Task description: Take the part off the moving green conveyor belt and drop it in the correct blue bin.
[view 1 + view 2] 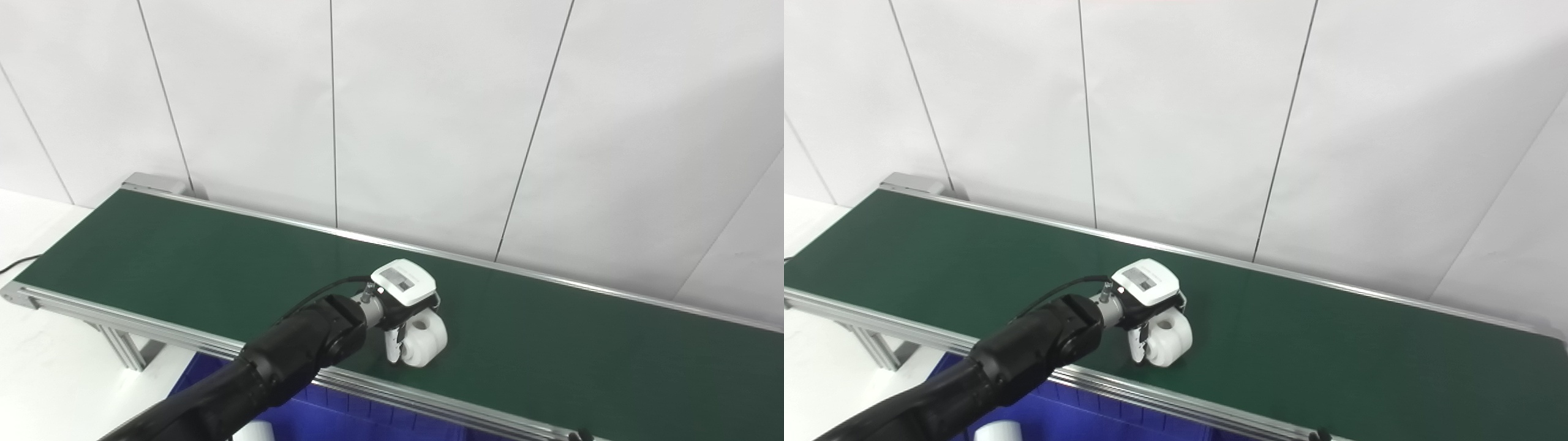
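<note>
A white rounded part (424, 340) with a hole in it rests on the green conveyor belt (184, 269), near the belt's front rail. My left hand (404, 293) reaches in from the bottom left and sits right on top of the part. Its white back faces up. The thumb (392, 346) presses against the part's near left side, and the fingers curl down behind it, mostly hidden. The same grasp shows in the right eye view, with the hand (1146, 286) over the part (1168, 340). My right hand just shows its black fingertips at the bottom edge of both views, right of centre.
A blue bin (343, 416) lies below the belt's front rail (429, 407), with a white object (998, 430) inside at the picture's bottom edge. White wall panels stand close behind the belt. The belt's left end (18, 291) is framed in aluminium.
</note>
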